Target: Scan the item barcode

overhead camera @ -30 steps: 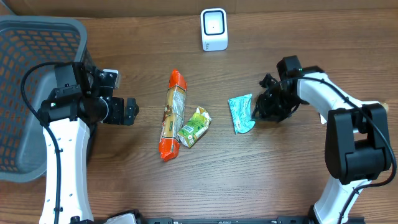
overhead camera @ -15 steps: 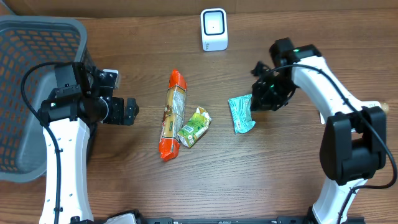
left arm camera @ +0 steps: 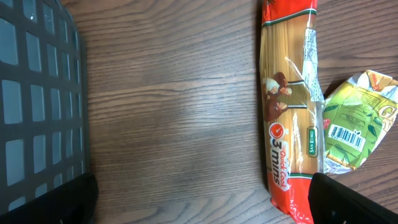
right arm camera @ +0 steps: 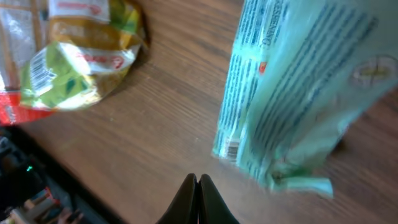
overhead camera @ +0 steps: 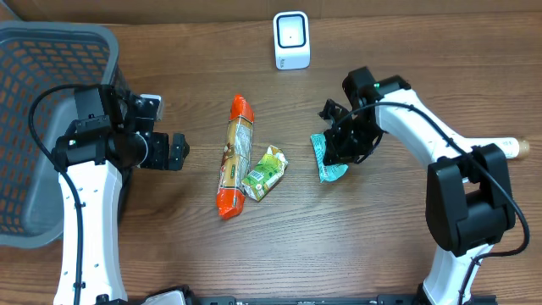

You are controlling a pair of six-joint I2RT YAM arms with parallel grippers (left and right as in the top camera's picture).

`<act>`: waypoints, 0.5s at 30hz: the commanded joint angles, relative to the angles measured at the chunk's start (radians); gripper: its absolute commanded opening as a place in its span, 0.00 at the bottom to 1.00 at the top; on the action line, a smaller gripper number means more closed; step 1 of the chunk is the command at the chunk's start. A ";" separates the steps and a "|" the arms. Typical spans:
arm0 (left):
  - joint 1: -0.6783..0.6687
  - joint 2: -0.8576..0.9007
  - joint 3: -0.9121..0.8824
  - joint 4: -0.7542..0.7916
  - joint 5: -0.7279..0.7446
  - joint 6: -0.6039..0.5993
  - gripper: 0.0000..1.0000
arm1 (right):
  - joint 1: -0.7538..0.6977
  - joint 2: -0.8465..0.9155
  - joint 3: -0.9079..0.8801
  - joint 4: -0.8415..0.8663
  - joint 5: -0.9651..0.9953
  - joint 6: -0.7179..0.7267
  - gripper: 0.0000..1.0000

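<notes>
A teal packet (overhead camera: 329, 159) lies on the wooden table right of centre; in the right wrist view the teal packet (right arm camera: 298, 93) is blurred, just right of my fingertips. My right gripper (overhead camera: 340, 144) hovers over its upper right edge, shut with nothing between the fingers (right arm camera: 199, 190). The white scanner (overhead camera: 291, 40) stands at the back centre. A long orange pasta packet (overhead camera: 234, 157) (left arm camera: 289, 106) and a crumpled green packet (overhead camera: 265, 172) (left arm camera: 354, 127) with a visible barcode lie mid-table. My left gripper (overhead camera: 176, 152) (left arm camera: 202, 202) is open and empty, left of the pasta packet.
A dark grey mesh basket (overhead camera: 51, 38) (left arm camera: 37, 93) fills the left side behind my left arm. In the right wrist view the green packet (right arm camera: 81, 56) is at the upper left. Bare wood lies between the left gripper and the pasta packet.
My right arm has swung left, from beside the teal packet to over its upper right edge, and its jaws have shut on nothing. The left arm and the packets have not moved.
</notes>
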 commanded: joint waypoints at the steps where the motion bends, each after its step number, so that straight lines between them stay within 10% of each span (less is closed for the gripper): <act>1: -0.004 0.003 0.018 0.000 0.011 0.019 1.00 | 0.002 0.002 -0.075 0.097 -0.015 0.029 0.04; 15: -0.004 0.003 0.018 0.000 0.011 0.019 1.00 | -0.061 0.005 -0.303 0.439 0.106 0.111 0.05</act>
